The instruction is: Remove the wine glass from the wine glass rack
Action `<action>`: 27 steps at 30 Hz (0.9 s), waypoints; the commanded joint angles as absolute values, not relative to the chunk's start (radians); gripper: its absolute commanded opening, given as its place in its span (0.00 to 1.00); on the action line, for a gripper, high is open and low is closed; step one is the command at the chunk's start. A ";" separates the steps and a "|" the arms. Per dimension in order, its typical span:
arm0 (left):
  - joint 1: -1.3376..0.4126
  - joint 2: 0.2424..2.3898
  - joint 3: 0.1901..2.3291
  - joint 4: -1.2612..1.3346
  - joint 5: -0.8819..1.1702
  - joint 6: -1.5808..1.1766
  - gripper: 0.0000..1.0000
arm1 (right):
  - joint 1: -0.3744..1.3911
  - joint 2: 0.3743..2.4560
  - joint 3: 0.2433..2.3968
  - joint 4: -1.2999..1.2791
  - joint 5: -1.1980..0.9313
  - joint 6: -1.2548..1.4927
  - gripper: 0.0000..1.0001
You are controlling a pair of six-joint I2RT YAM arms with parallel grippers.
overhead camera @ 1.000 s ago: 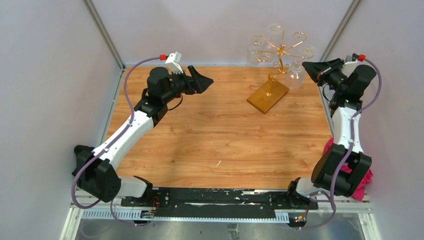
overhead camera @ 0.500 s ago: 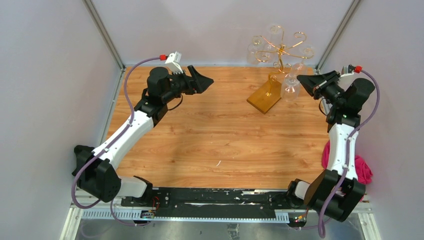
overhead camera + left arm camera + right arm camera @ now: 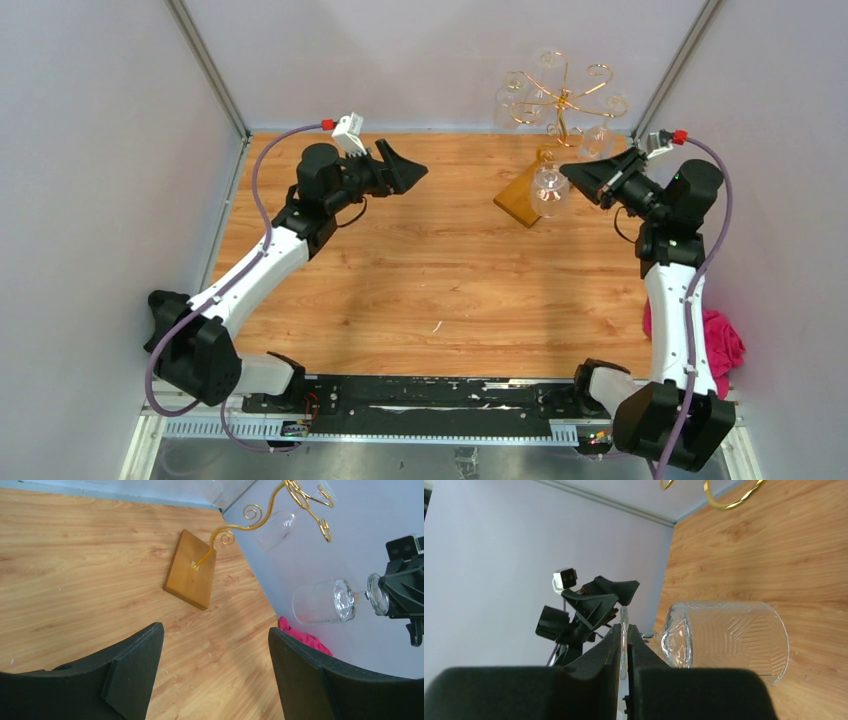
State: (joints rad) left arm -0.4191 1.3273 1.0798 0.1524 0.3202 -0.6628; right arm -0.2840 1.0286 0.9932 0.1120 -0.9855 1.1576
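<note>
RIGHT ARM, GLASS IN HAND: My right gripper [image 3: 624, 630] is clamped on the wine glass [image 3: 729, 640], with two black foam pads [image 3: 606, 652] pinching the thin round foot edge-on. The glass hangs upside down in the air. It has a short stem and a clear, tumbler-shaped bowl cut with fine ribbed lines, and its open mouth points down toward the table.

Seen from above, the glass hangs at 1 o'clock over the table [image 3: 420, 270]. It is free of the wire arms and sits just at the near right edge of the rack's base. The wine glass rack [image 3: 560, 98] stands at 1 o'clock by the back wall. It is a thin gold wire stem branching into curled spiral arms, planted in a flat, rectangular amber-orange base [image 3: 192, 569] with a wood look. Other glasses [image 3: 598, 140] hang among the curls.

My left gripper [image 3: 215, 630] hovers at 11 o'clock. Its matte black wedge-shaped fingers are spread wide with nothing between them, turned toward the rack across the boards. The table is pale wood-grain planking, bounded by smooth lilac-grey walls. A crumpled pink cloth [image 3: 725, 340] lies at 4 o'clock, off the table's right edge beside my right arm.
</note>
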 commanded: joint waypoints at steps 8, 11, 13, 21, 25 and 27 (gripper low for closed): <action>-0.399 1.403 0.853 1.004 0.558 -1.056 0.87 | -0.050 1.097 1.057 0.384 -0.967 1.305 0.00; -0.388 1.549 0.844 1.433 0.640 -1.312 0.88 | -0.026 1.117 1.076 0.475 -0.968 1.363 0.00; -0.386 1.660 0.883 1.580 0.670 -1.439 0.87 | -0.013 1.130 1.099 0.497 -0.968 1.373 0.00; -0.390 1.715 0.905 1.583 0.708 -1.401 0.86 | 0.113 1.199 1.152 0.651 -0.926 1.435 0.00; -0.390 1.701 0.916 1.584 0.708 -1.405 0.77 | 0.173 1.262 1.148 0.800 -0.906 1.504 0.00; -0.390 1.694 0.914 1.583 0.714 -1.401 0.77 | 0.192 1.285 1.153 0.871 -0.897 1.537 0.00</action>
State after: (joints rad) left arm -0.3939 1.7248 0.8928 1.5043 0.6849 -1.3964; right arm 0.1463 1.2533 1.1156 0.6418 -0.9360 1.4429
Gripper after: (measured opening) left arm 0.772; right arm 0.104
